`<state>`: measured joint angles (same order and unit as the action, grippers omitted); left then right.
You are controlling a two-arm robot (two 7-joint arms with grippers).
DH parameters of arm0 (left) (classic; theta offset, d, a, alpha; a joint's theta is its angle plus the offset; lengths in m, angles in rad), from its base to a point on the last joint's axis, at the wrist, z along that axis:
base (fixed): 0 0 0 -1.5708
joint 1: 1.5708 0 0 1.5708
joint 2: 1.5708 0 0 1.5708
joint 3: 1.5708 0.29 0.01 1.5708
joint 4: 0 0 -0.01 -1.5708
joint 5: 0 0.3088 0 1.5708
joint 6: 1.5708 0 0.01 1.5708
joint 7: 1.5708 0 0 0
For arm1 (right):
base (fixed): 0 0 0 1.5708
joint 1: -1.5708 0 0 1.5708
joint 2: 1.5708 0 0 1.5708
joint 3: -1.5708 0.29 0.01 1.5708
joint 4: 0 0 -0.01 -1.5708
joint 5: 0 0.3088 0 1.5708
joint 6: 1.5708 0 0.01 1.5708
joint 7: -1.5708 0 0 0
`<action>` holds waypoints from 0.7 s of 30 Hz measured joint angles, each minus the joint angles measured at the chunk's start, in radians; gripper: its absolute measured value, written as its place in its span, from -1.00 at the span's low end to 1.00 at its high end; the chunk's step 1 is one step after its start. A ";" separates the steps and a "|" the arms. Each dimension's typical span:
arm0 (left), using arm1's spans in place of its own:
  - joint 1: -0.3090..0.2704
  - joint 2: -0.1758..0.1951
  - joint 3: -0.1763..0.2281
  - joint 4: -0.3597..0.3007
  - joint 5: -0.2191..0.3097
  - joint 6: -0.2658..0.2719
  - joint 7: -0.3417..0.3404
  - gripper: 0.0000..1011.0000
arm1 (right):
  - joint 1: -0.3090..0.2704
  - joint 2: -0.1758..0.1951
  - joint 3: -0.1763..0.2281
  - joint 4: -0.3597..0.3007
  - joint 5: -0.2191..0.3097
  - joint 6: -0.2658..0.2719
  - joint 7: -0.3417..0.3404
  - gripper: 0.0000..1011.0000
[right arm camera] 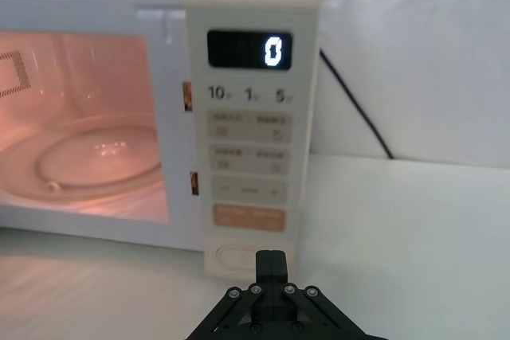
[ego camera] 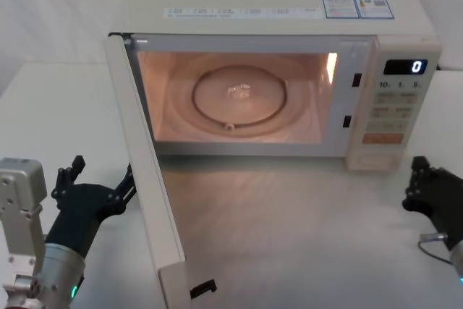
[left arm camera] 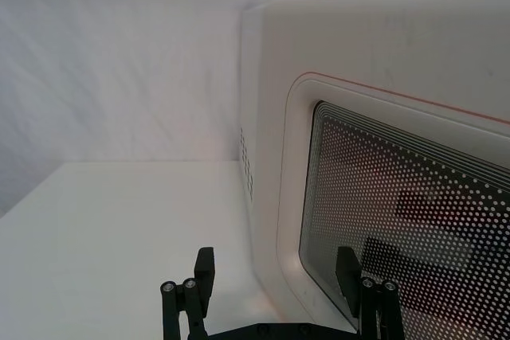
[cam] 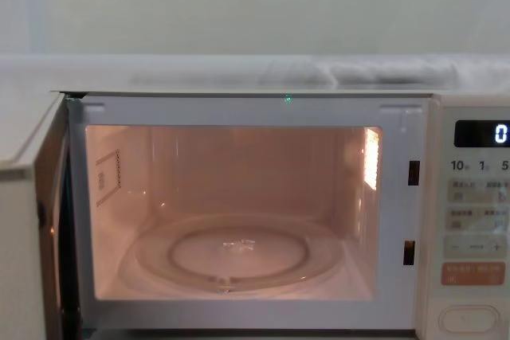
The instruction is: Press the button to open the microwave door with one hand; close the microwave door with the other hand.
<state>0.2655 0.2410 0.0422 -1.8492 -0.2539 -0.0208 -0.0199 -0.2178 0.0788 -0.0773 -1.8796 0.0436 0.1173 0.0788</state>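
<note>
With the door (ego camera: 148,179) swung fully open just right of the left gripper (ego camera: 101,182), whose fingers are spread and empty, push flat on its outer face (below the window) toward the microwave (ego camera: 289,70), while the right gripper (right arm camera: 271,264), pinched closed, hangs before the button (right arm camera: 239,258).

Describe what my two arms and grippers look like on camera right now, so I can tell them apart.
The left gripper is black angular plastic with thin linkage fingers, on a silver cylindrical wrist with a small green light and a grey boxy block beside it. The right gripper is the same black angular plastic, with a thin grey cable looping beneath it and a faint blue-green glow at its wrist.
</note>
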 joint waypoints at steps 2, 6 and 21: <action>0.000 0.000 0.000 0.000 0.000 0.000 0.000 0.98 | -0.009 0.009 0.011 -0.016 0.009 -0.012 0.012 -1.00; 0.000 0.000 0.000 0.000 0.000 0.000 0.000 0.98 | -0.024 0.026 0.029 -0.040 0.016 -0.037 0.022 -1.00; 0.000 0.000 0.000 0.000 0.000 0.000 0.000 0.98 | -0.049 0.062 0.059 -0.089 0.024 -0.069 0.042 -1.00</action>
<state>0.2655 0.2410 0.0422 -1.8492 -0.2538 -0.0208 -0.0199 -0.2670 0.1403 -0.0184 -1.9690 0.0674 0.0487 0.1208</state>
